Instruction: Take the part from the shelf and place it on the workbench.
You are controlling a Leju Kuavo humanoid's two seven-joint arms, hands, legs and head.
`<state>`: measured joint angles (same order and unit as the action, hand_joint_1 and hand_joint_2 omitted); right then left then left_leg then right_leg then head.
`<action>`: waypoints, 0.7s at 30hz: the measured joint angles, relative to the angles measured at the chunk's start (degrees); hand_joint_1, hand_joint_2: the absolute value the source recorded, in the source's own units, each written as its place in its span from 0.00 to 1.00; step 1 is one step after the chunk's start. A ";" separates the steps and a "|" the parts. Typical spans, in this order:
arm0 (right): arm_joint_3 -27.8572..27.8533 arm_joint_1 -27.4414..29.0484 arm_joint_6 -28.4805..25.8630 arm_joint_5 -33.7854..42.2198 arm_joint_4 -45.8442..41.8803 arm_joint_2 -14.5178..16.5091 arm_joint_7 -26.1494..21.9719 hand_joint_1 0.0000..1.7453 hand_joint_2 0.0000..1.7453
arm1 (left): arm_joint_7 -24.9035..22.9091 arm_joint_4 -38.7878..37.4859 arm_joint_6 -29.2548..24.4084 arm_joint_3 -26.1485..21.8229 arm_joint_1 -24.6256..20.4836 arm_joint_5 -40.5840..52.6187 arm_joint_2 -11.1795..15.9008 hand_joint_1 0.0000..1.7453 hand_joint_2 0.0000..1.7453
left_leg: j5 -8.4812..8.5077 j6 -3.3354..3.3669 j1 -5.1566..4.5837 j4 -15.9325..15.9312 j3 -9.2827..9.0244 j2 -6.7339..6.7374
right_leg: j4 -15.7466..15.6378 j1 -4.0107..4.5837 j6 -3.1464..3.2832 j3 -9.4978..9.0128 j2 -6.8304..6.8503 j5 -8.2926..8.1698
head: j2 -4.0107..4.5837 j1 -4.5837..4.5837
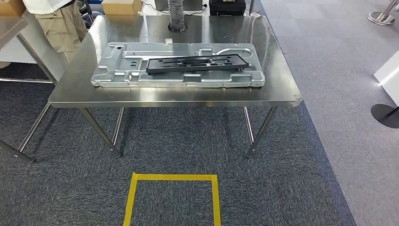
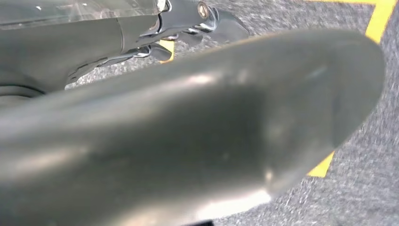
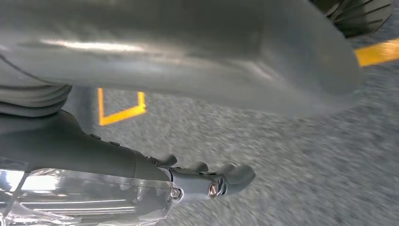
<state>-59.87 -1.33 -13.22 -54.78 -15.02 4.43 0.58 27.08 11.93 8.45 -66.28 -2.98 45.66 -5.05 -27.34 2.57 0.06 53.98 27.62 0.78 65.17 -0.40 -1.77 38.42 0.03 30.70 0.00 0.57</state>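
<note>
Fingers (image 3: 226, 176) open over carpet (image 3: 282, 155) | part (image 1: 195, 63) on workbench (image 1: 75, 89), well apart

yellow tape square outline (image 1: 172, 197) on grey carpet floor (image 1: 291, 188), near the worktop's front edge | grey ribbed hose (image 1: 177, 14) standing at the worktop's far edge | brown cardboard box (image 1: 121, 6) beyond the far left corner | person in khaki trousers (image 1: 60, 26) past the left edge | black round stand base (image 1: 387, 115) on the floor at right
</note>
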 joint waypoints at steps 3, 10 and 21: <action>0.05 -0.17 0.14 -0.12 0.80 0.00 0.26 0.00 0.00 | 0.00 0.00 0.01 -0.02 0.00 0.05 0.04 0.00 0.00 | 2.06 -0.18 -0.11 0.58 3.09 0.09 | 8.45 -0.22 -0.48 0.34 0.01 2.63 | 0.00 -0.04; 0.40 -0.82 1.87 -0.86 1.67 -0.03 1.31 0.00 0.00 | -0.10 0.00 -0.01 -0.02 -0.05 0.14 0.03 0.00 0.00 | 5.70 -1.80 -0.24 2.35 7.54 0.16 | -11.75 0.22 1.11 -15.11 0.03 0.30 | 0.00 -0.06; 0.51 -1.09 4.35 -0.83 2.74 0.67 4.92 0.00 0.00 | -0.46 0.00 -0.42 -0.36 0.07 0.48 0.00 0.00 0.00 | -1.91 -3.44 0.59 12.05 4.61 -0.42 | -9.85 0.02 2.29 -5.93 0.61 -6.06 | 0.00 0.52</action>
<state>-59.36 -2.42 -8.87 -55.61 -12.28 5.10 5.50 26.62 11.93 8.03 -66.64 -2.91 46.14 -5.05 -29.25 -0.87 0.65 66.03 32.23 0.35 55.32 -0.38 0.52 32.49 0.65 24.65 0.00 1.10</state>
